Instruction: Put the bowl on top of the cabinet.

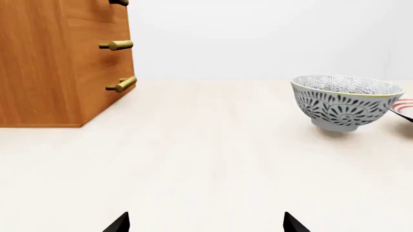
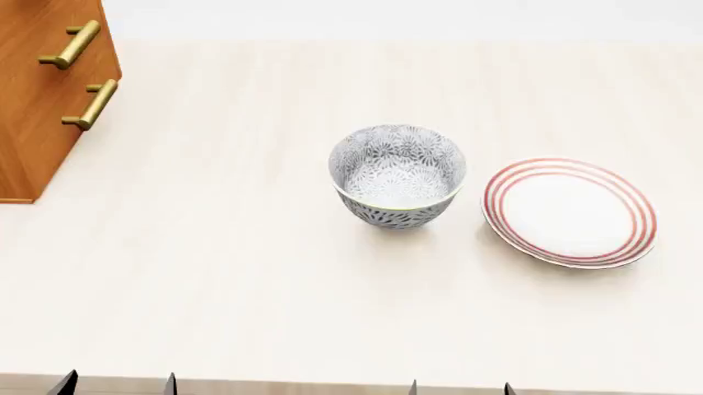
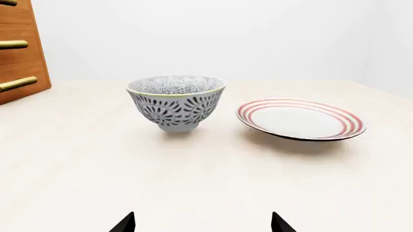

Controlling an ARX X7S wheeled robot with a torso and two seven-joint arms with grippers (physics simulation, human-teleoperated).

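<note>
The bowl (image 2: 397,174), deep and white with dense grey-black floral patterns, stands upright on the pale table. It also shows as the bowl (image 1: 343,101) and the bowl (image 3: 176,101) in the wrist views. The orange-brown cabinet (image 2: 39,99) with brass handles stands at the far left, seen too as the cabinet (image 1: 61,60) and the cabinet (image 3: 19,53); its top is out of view. My left gripper (image 2: 115,383) and right gripper (image 2: 459,387) sit at the near table edge, both open and holding nothing, well short of the bowl. Only their black fingertips (image 1: 119,223) (image 3: 125,223) show.
A flat white plate with red rings (image 2: 569,211) lies just right of the bowl, also the plate (image 3: 300,120). The pale table (image 2: 220,271) runs between the grippers and the bowl. A plain white wall stands behind.
</note>
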